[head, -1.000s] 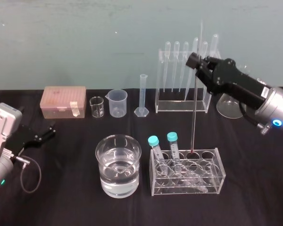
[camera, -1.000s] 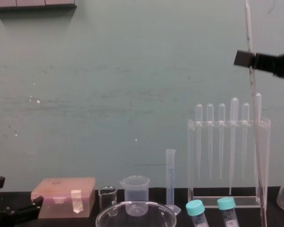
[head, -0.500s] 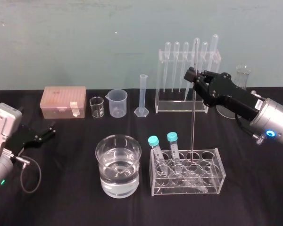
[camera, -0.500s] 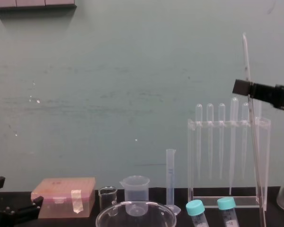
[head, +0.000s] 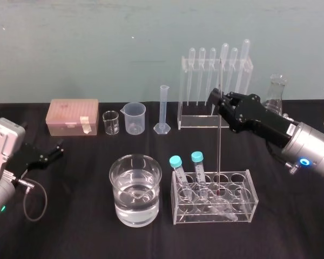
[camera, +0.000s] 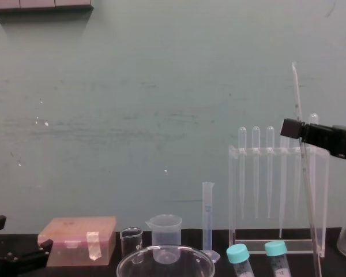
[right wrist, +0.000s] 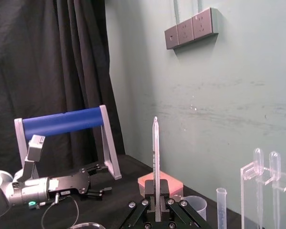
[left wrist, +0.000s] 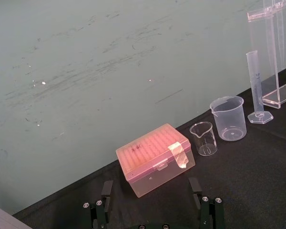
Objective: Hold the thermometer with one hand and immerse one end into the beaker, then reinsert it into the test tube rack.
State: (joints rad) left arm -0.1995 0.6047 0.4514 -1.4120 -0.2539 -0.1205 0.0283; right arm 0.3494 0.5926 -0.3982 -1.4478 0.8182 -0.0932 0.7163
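Thermometer (head: 220,140) is pinched in the right gripper (head: 218,100), whose fingers are closed narrowly on the upper part of the glass rod. The wrist view shows the top of the rod standing up past the fingertips. From where I stand, the rod hangs almost upright. Its red tip is down inside a back-row hole of the test tube rack (head: 243,202), not far from the table's (head: 291,232) front edge and a little right of the middle. The right arm reaches in from the table's right edge, above the rack.

Two blue-capped tubes (head: 197,158) lean in the rack's left holes. Just beside the rack, on its left, is the beaker (head: 135,189), a wide glass one partly filled with water; the thermometer is clear of it.

A row of labware runs along the back edge: a tall pipette stand (head: 205,121) right behind the gripper, then a graduated cylinder (head: 163,108), a plastic beaker (head: 135,117), a small glass beaker (head: 110,123) and a pink box (head: 73,116) toward the left. A flask (head: 275,91) is near the back right corner.

The left gripper (head: 56,150) lies parked by the table's left edge with its fingers spread wide and nothing between them.
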